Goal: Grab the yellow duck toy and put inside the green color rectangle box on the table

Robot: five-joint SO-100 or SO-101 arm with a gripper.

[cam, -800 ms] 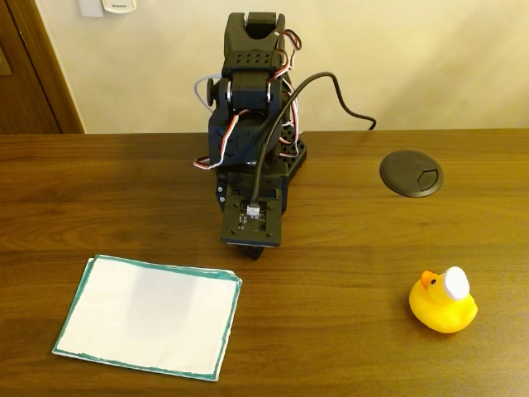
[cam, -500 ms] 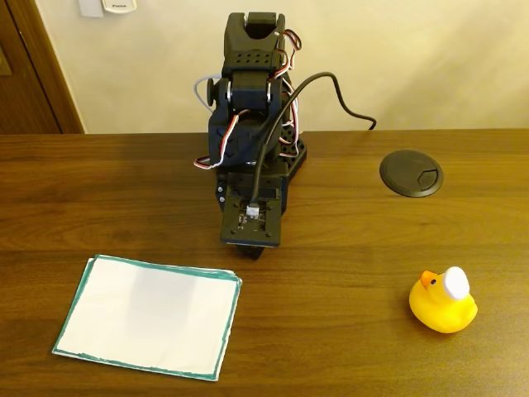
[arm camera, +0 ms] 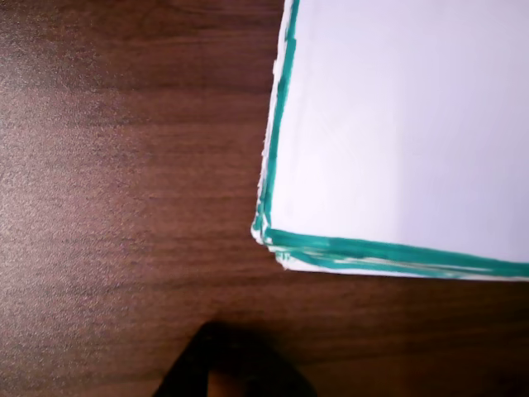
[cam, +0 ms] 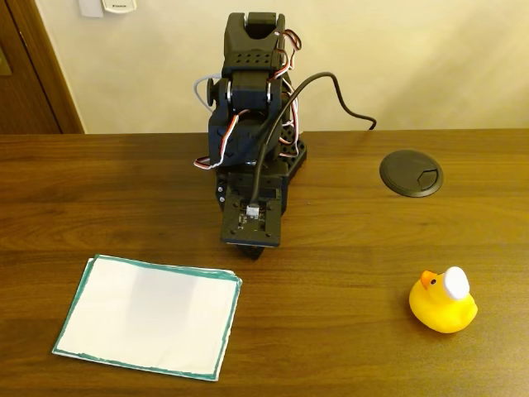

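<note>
Tool [cam: 250, 248] folded low near the arm base, tip just beside the paper's corner; its jaws are together. Small yellow rubber duck toy [cam: 444, 304] stands well apart on the dark wood-grain table [cam: 347, 240]: judged light, soft, slippery; grip across the body. White green-bordered rectangular paper sheet [cam: 151, 316] holds nothing.

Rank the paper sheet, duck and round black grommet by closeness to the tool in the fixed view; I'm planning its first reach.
From the tool:
1. Paper sheet, just lower left.
2. Grommet, upper right.
3. Duck, lower right, only slightly farther than the grommet.
</note>
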